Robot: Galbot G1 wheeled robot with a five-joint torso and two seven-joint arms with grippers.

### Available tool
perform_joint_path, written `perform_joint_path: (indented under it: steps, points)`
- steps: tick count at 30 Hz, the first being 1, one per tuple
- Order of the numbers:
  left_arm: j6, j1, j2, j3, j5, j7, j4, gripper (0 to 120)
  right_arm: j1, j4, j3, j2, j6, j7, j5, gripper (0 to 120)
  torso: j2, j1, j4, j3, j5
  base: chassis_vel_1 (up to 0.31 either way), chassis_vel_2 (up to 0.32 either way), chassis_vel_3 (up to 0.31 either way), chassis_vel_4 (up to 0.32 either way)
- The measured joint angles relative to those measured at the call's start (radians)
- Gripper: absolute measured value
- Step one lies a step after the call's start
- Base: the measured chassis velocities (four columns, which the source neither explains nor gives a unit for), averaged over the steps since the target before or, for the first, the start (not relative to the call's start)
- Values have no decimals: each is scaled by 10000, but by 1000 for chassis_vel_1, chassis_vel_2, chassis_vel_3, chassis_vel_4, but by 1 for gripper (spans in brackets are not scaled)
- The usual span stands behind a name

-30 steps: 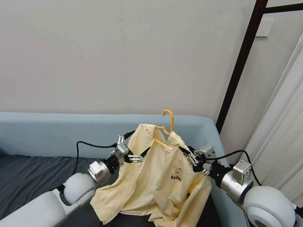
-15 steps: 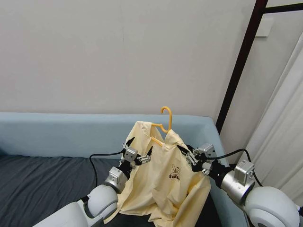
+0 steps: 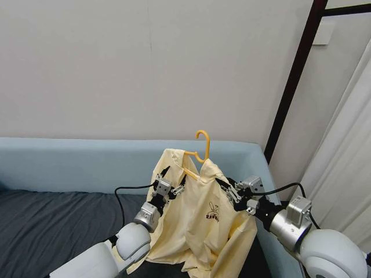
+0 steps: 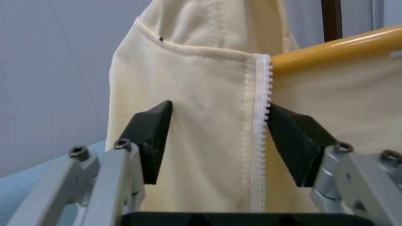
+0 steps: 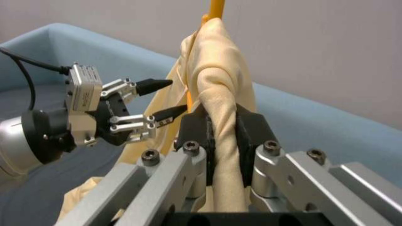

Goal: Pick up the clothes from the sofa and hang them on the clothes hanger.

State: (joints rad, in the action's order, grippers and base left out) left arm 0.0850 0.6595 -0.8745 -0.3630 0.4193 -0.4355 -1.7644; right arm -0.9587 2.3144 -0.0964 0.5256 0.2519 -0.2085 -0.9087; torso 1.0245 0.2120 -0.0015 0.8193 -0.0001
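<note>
The left gripper (image 3: 174,176) had closed in on the yellow shirt (image 3: 200,226), jaws wide. The right gripper (image 3: 228,189) stayed clamped on it.

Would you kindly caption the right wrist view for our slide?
Right hand clamps yellow shirt on orange hanger; open left hand alongside.

left hand (image 3: 174,175): raised, fingers spread | right hand (image 3: 227,189): raised, fingers clamped

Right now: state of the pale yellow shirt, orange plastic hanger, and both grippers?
Pale yellow shirt: draped over the hanger.
Orange plastic hanger: inside the shirt, hook up and free.
Left gripper: open, fingers either side of the shirt's edge.
Right gripper: shut on bunched shirt fabric.
</note>
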Motion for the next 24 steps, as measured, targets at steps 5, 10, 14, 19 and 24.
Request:
perform_joint_path:
  steps: [5, 10, 14, 19, 24]
  points:
    - [49, 14, 14, 32, -11, 29, 1, 38, -7, -30, 37, 69, 13, -3, 21, 8, 0, 0, 0, 0, 0, 0, 0, 0, 0]
    - [153, -26, -52, 67, -92, 79, 95, 19, -33, -82, 58, 103, 15, -4, 74, 8, 0, 0, 0, 0, 0, 0, 0, 0, 0]
    - [202, -78, -69, 71, -125, 108, 154, 5, -27, -74, 60, 104, 15, -25, 56, 8, 0, 1, -1, 0, 0, 0, 0, 0, 0]
    - [232, -80, -49, 60, -125, 114, 58, 0, -73, -62, 60, 150, 17, -72, 63, 8, 0, 0, -1, 0, 0, 0, 0, 0, 0]
    - [315, -141, 50, 127, -103, 161, -194, 0, -91, -151, 75, 263, 43, -136, 224, 8, 0, 1, 0, 0, -1, 0, 0, 0, 0]
